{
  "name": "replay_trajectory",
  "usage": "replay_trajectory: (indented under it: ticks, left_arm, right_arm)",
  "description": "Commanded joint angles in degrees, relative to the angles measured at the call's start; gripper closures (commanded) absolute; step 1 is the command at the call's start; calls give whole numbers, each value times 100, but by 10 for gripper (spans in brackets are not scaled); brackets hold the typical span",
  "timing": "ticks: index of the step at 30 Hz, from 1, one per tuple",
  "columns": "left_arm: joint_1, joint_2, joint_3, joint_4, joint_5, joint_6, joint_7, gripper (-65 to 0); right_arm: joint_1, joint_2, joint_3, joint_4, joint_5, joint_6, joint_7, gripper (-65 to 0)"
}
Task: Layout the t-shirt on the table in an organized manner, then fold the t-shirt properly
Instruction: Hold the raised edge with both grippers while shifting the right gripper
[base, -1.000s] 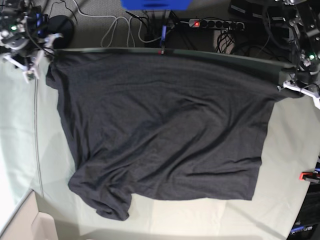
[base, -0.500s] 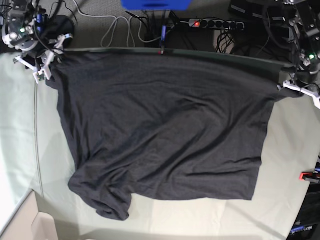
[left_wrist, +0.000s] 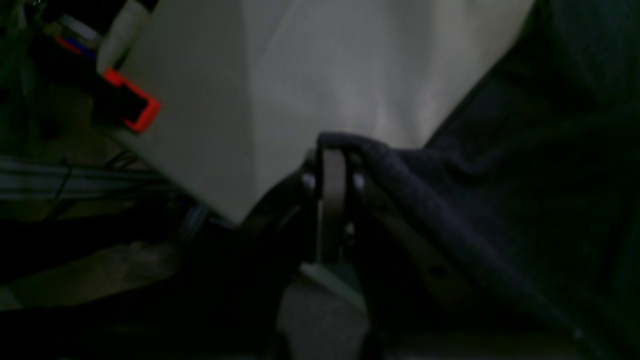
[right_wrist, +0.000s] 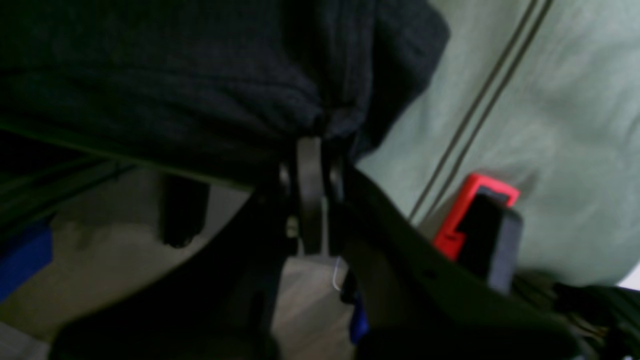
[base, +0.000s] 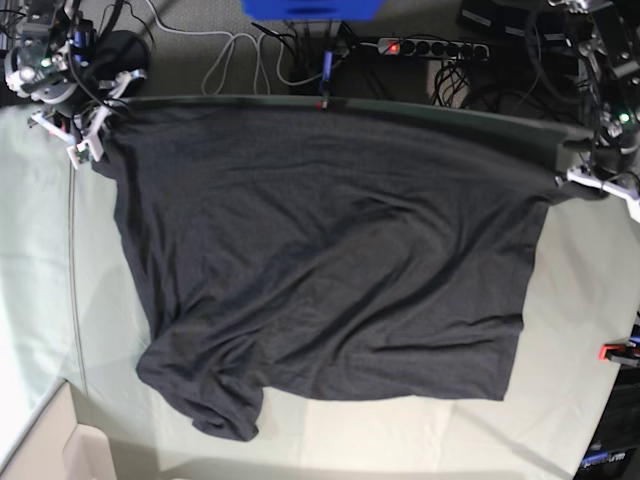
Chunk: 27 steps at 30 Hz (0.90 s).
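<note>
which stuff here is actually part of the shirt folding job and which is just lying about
Part of the job:
- t-shirt, spread out
- table under it
- left gripper, shut on a shirt corner
- right gripper, shut on the other corner

Just lying about:
- red clamp at the table edge
- power strip and cables on the floor beyond

Your open lanes: bare table (base: 35, 240) beside t-shirt (base: 330, 250); red clamp (base: 612, 351), apparently cables (base: 240, 55) crowd edges.
</note>
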Motion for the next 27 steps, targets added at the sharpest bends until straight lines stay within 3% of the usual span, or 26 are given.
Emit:
replay_trajectory:
  ticks: [1, 2, 3, 9, 21, 27]
  left_arm:
    - [-5, -68, -36, 142, 20, 29, -116, -4]
    - [-5, -68, -36, 159, 11, 29, -116, -4]
    - [-5, -68, -45, 203, 11, 29, -116, -4]
    - [-23, -60, -45, 405, 11, 29, -125, -4]
    - [-427, -51, -45, 326, 11, 29, -125, -4]
    - [-427, 99, -27, 353, 11, 29, -125, -4]
  right_arm:
    - [-36, 68, 65, 281, 69, 170, 120, 0]
    - [-53, 68, 73, 439, 69, 425, 191, 0]
    - [-71, 59, 109, 589, 69, 465, 243, 0]
    - [96, -319, 610, 1213, 43, 465, 252, 0]
    - [834, -301, 926, 712, 34, 465, 243, 0]
    - [817, -301, 953, 686, 34, 465, 164, 0]
